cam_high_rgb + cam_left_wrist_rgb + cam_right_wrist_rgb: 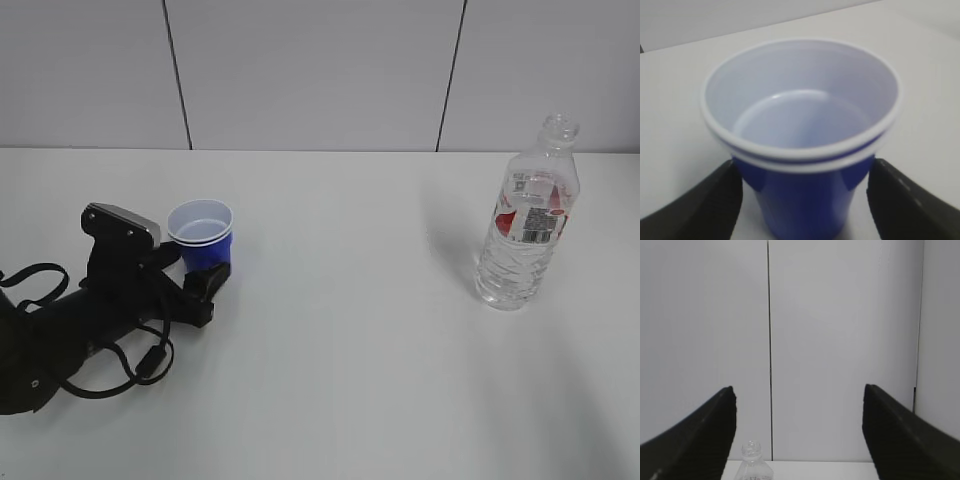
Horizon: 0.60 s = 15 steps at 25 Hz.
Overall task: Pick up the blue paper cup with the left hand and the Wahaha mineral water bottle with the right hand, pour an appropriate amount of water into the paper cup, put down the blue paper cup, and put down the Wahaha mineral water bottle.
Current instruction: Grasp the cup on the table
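Left gripper (805, 200) straddling blue paper cup (802, 150), untouched

One blue paper cup (201, 233); one Wahaha mineral water bottle (527, 215); one table (350, 330).

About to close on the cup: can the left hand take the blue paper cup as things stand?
Probably yes. The left hand is open with a finger on each side of the blue paper cup, which stands upright between the fingers. Nothing blocks them; small gaps remain either side.
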Each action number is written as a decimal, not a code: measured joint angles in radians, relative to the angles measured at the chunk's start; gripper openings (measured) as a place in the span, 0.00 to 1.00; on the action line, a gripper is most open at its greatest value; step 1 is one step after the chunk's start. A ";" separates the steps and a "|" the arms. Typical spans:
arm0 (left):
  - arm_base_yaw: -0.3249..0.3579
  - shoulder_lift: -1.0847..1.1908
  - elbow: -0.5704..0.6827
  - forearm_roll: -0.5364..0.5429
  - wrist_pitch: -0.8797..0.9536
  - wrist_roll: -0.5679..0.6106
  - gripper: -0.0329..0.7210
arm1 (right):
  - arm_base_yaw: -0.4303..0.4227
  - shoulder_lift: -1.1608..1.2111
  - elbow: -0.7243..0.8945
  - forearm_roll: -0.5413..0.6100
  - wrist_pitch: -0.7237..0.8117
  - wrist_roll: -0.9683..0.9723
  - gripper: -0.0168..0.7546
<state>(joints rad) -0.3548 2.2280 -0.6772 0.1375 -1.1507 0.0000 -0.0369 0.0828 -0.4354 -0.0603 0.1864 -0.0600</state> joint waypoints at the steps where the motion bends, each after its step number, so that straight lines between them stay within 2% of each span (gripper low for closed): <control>1: 0.000 0.000 -0.005 0.000 0.000 -0.009 0.82 | 0.000 0.000 0.000 0.000 0.000 0.000 0.78; 15: 0.000 0.002 -0.046 0.000 0.000 -0.026 0.82 | 0.000 0.000 0.000 0.000 0.000 0.001 0.78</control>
<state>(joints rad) -0.3548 2.2304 -0.7230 0.1375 -1.1507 -0.0256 -0.0369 0.0828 -0.4354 -0.0603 0.1864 -0.0586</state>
